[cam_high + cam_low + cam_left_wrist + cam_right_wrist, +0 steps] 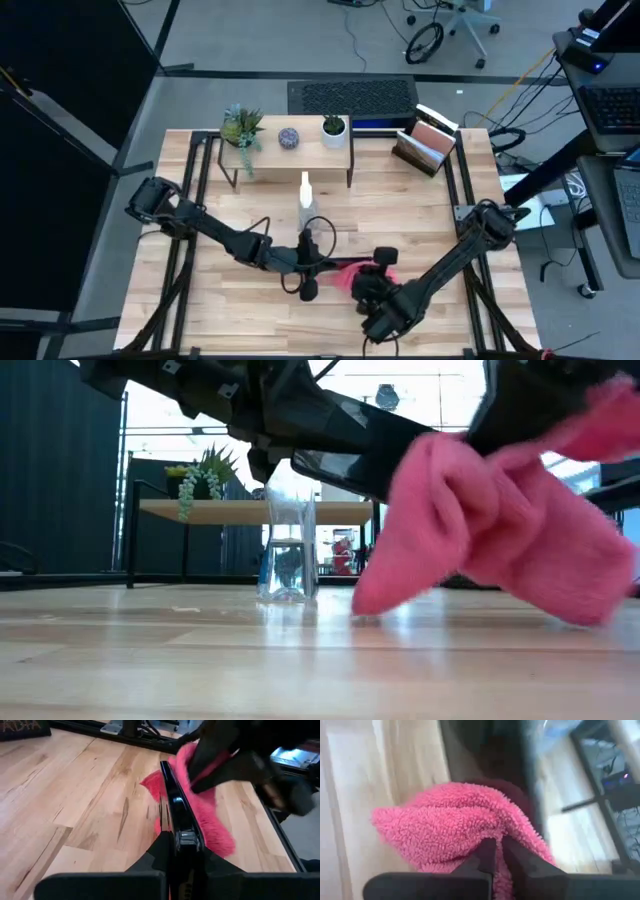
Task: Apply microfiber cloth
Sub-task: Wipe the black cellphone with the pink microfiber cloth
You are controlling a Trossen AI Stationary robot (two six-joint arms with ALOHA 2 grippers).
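The bright pink microfiber cloth [343, 272] [445, 825] is bunched up in my right gripper [372, 275] [498, 851], which is shut on it near the table's front middle. Right beside it, my left gripper [306, 262] [182, 845] is shut on a black smartphone [174, 800] held on edge, its glossy face turned to the cloth. The cloth lies against that face, as the left wrist view shows. A clear spray bottle [306, 203] [288, 545] stands upright on the table behind them. My left gripper pinches the smartphone's near end [184, 838] between its two fingers, one on each broad face. The fingers lie level, coming from the table's left, along the phone. The phone stands on edge and points away toward the cloth. My right gripper pinches a gathered fold of the cloth [485, 837] between its two fingers, several layers thick. The cloth hangs slack below and around the fingers [500, 520], its lower tip [365, 605] at or just above the tabletop.
A low wooden shelf [290, 150] with small potted plants [242, 128] stands at the back of the table. A holder with booklets [428, 143] is at the back right. Bare wood lies at the front left [200, 310].
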